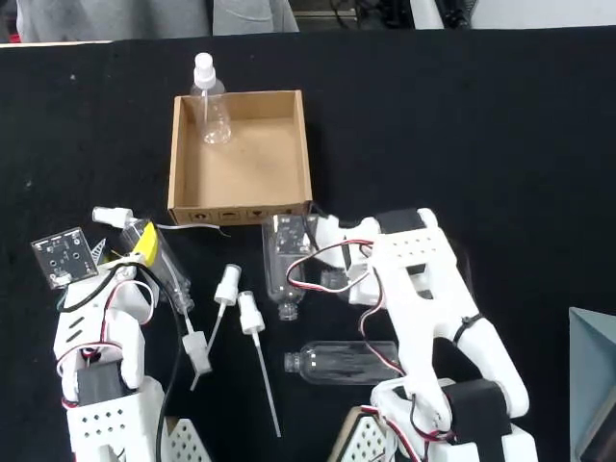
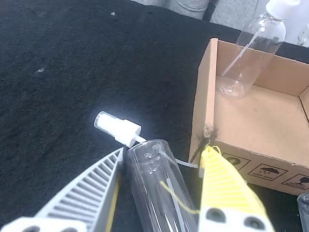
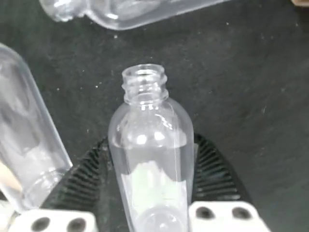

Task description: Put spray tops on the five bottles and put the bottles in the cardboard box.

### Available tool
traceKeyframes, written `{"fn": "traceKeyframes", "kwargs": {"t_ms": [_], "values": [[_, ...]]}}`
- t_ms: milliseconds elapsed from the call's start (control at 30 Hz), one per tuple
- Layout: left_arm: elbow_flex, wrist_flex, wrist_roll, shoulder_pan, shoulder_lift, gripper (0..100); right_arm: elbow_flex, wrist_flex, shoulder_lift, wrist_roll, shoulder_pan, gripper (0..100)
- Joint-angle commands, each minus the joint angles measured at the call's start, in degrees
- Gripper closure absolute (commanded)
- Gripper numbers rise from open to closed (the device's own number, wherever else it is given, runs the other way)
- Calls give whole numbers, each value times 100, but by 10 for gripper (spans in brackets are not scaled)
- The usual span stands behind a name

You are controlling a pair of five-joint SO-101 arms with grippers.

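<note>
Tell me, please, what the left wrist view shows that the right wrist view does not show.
Only the left wrist view: the inside of the cardboard box, a capped bottle tilted inside it, a loose spray top and the left fingers around a clear bottle. Only the right wrist view: the right fingers around an open-necked bottle, with two more bottles lying near it. Both: the black table, and a bottle between that arm's own fingers.
</note>
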Motion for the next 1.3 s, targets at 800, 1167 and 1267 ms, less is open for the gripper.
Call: {"fn": "traceKeyframes", "kwargs": {"t_ms": [800, 1167, 1267], "values": [[-31, -132, -53, -40, -62, 770, -1666, 624, -338, -3042, -316, 892], [-31, -132, -53, -40, -62, 770, -2387, 659, -338, -4211, -492, 892], [-31, -132, -53, -40, -62, 770, -2536, 659, -338, -4387, -484, 892]]}}
